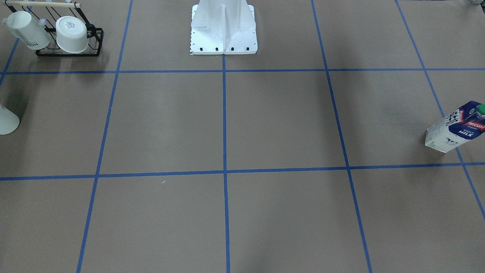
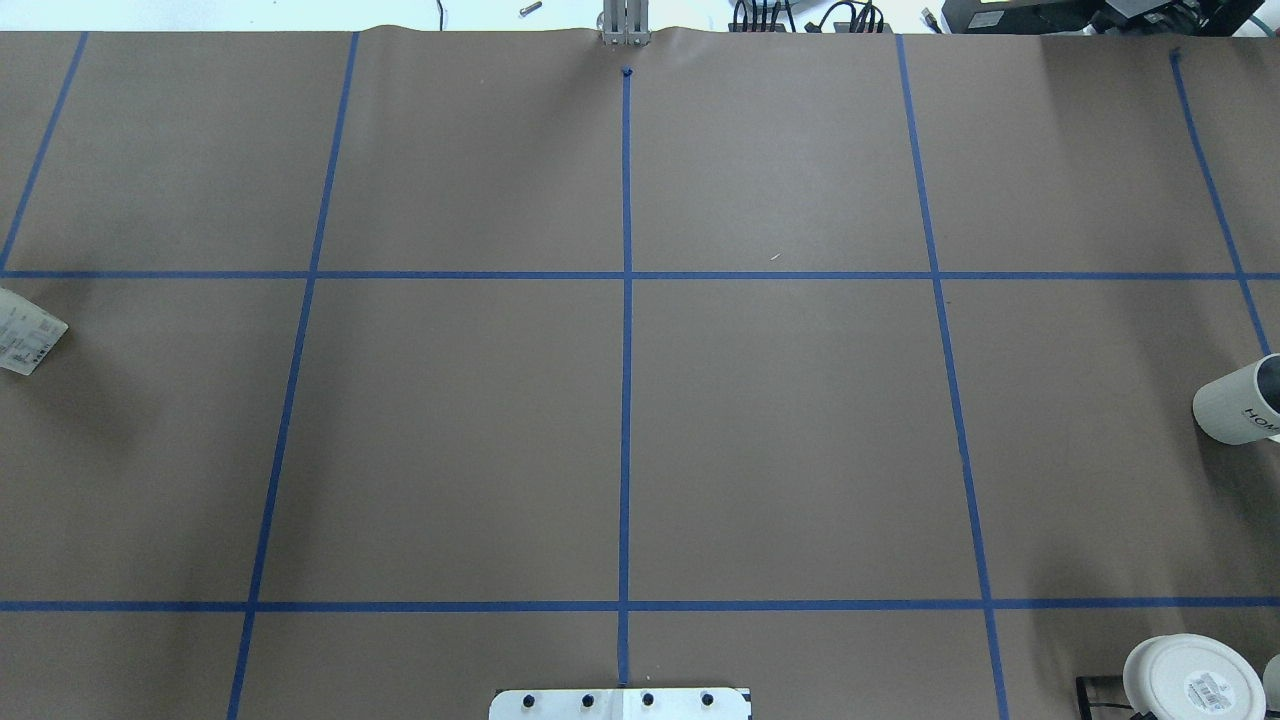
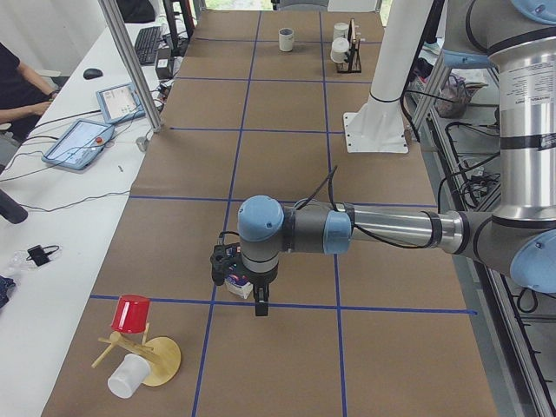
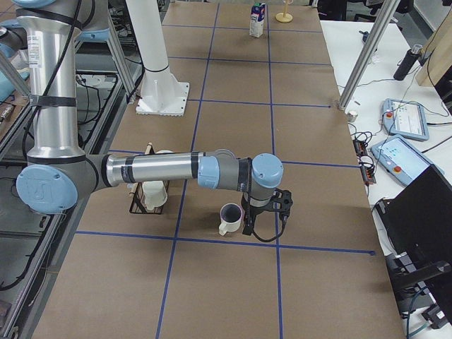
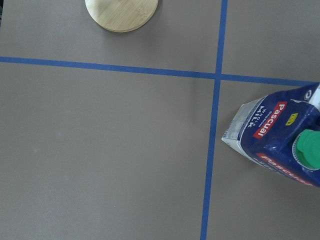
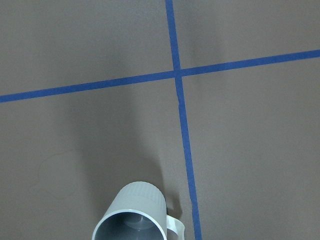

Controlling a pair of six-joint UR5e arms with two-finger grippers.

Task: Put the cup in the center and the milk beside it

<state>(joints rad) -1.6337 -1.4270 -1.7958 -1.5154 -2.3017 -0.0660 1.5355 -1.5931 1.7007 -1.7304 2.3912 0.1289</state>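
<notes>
The milk (image 1: 456,127) is a blue-and-white carton with a green cap, standing at the table's far left end; it also shows in the left wrist view (image 5: 280,130) and the exterior left view (image 3: 239,287). My left gripper (image 3: 259,304) hangs right over it; it is open. The cup (image 4: 229,217) is a white mug with a grey inside (image 6: 132,215), standing at the far right end. Black letters show on its side in the overhead view (image 2: 1235,405). My right gripper (image 4: 248,224) hangs just beside it; it is open too.
A black wire rack (image 1: 68,54) near the cup holds a lettered mug (image 1: 28,30) and a wider cup with a sticker (image 1: 71,34). A wooden mug tree (image 3: 143,352) with a red and a white cup stands beyond the milk. The robot's white base (image 1: 223,26) stands mid-table.
</notes>
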